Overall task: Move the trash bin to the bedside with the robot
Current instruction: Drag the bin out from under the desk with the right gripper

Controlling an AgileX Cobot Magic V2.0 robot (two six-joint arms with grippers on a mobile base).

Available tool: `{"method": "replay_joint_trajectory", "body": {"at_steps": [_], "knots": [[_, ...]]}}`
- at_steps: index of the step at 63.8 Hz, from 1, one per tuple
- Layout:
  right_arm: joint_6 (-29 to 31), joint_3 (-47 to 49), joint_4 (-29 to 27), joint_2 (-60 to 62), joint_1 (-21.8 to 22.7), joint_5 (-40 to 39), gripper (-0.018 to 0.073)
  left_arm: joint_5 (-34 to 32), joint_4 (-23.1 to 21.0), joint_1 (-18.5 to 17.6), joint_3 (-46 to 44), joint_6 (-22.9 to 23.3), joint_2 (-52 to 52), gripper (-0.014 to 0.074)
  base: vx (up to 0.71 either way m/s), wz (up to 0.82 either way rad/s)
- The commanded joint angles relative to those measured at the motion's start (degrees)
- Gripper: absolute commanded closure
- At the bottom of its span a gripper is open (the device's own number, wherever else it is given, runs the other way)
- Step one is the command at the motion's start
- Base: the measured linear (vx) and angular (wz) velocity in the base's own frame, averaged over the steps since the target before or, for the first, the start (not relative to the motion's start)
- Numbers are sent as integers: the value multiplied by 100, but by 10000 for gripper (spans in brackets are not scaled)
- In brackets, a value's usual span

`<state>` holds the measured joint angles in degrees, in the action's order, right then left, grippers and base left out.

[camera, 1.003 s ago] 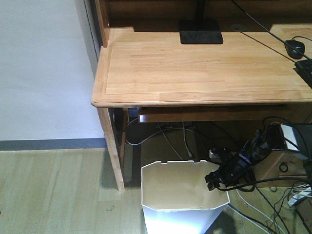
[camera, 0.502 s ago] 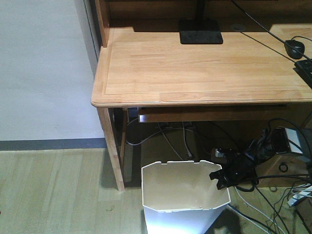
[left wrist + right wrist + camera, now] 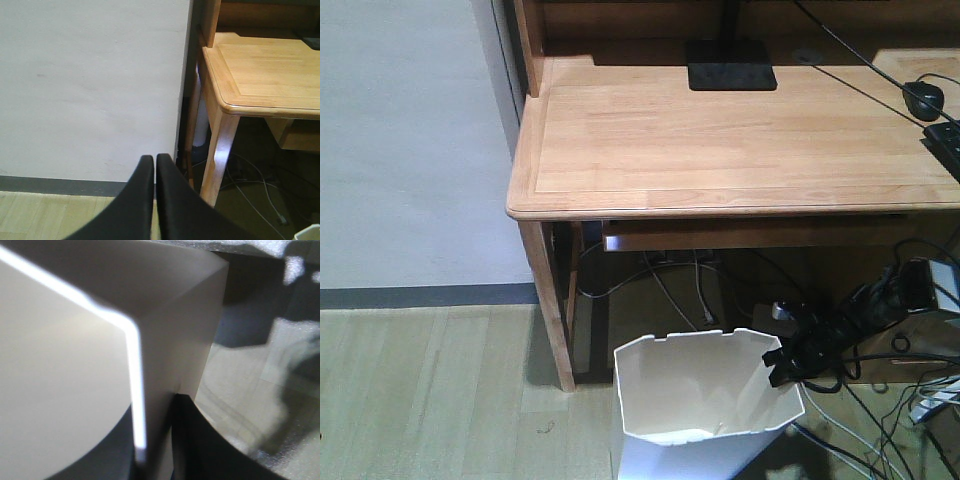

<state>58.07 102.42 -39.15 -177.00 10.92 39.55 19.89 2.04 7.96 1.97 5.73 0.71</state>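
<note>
Desk, light wood w/ a rounded front corner, fills the upper part of the front view. Plain pale wall sits to its left w/ a grey skirting strip, and pale plank floor lies below.

Trash bin, white w/ an angular faceted rim and cream inside, sits low in the front view. It is just right of the desk's front-left leg and below the desk's front edge, mouth open toward the camera. Can't tell if its base rests on the floor or is lifted, since the frame edge cuts off the bottom. One corner of its rim also shows at the bottom right of the left wrist view.

Right gripper, black, is on a slim black arm coming in from the right under the desk, and it sits on the bin's right rim. The right wrist view (very close, blurry) shows its dark fingers either side of the bin's wall, clamped on it next to a rim corner.

Left gripper hangs in the air well apart from the bin, pointing at where wall meets desk leg. Its fingers are pressed together w/ only a hairline slit btwn them, gripping nothing.

Smaller stuff:
- black flat stand base at the back of the desk top
- tangle of cables under the desk
- keyboard corner at the right edge
- black mouse just above the keyboard corner
</note>
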Motion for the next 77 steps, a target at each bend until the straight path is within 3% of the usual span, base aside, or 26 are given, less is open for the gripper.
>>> {"method": "replay_joint_trajectory", "body": {"at_steps": [1, 13, 43, 59, 77], "knots": [[327, -208, -558, 831, 40, 907, 564, -376, -13, -17, 19, 25, 81, 603, 0, 0], [727, -1355, -759, 1633, 40, 132, 563, -376, -13, -17, 19, 25, 81, 603, 0, 0], [1339, -3383, -908, 3630, 40, 130, 563, -376, -13, -17, 19, 25, 81, 603, 0, 0], [1401, -4058, -1014, 4359, 40, 117, 563, -376, -13, -17, 19, 25, 81, 603, 0, 0], [1361, -4112, -1185, 4457, 40, 533, 563, -376, -13, -17, 19, 25, 81, 603, 0, 0]]}}
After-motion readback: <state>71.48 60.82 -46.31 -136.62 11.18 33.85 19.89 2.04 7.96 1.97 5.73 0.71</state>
